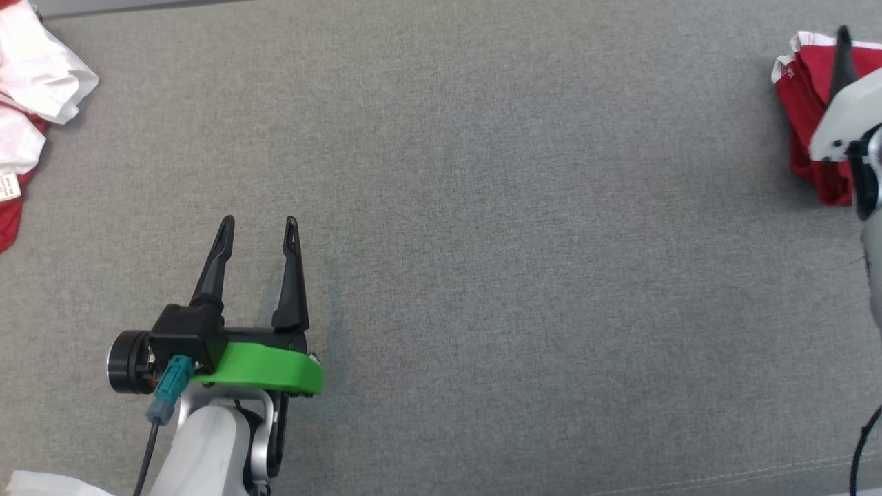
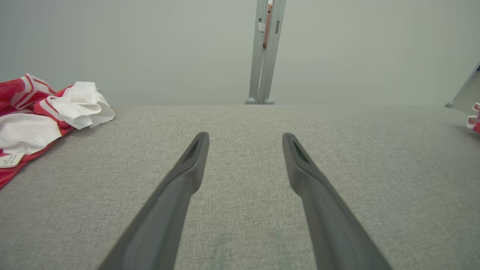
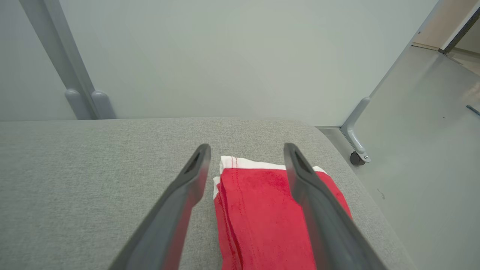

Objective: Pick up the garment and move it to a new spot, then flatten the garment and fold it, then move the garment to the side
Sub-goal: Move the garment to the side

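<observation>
A grey fabric-covered worktop (image 1: 482, 207) spreads across the head view, with a pale partition (image 2: 150, 48) standing behind its far edge. At the far left of the worktop lies a crumpled pile of red and white clothes (image 1: 34, 83), a small paper tag (image 2: 11, 159) showing on its near side.

The garment (image 3: 262, 217), red with a white edge, lies folded flat at the far right of the worktop, close to the rounded corner and well apart from the pile.

The right arm (image 1: 844, 117) reaches forward along the right edge of the head view, its pale wrist housing above the garment. The right end effector (image 3: 247, 150) is open: its 2 dark fingers stand spread above the garment, 1 over the cloth's left edge and 1 over its right part, gripping nothing.

The left arm (image 1: 207, 441) rises from the lower left, wrist level and fingers pointing away from the robot. The left end effector (image 1: 259, 224) hangs over bare worktop, its 2 fingers spread wide and empty, near the front left and well apart from both the pile and the garment.
</observation>
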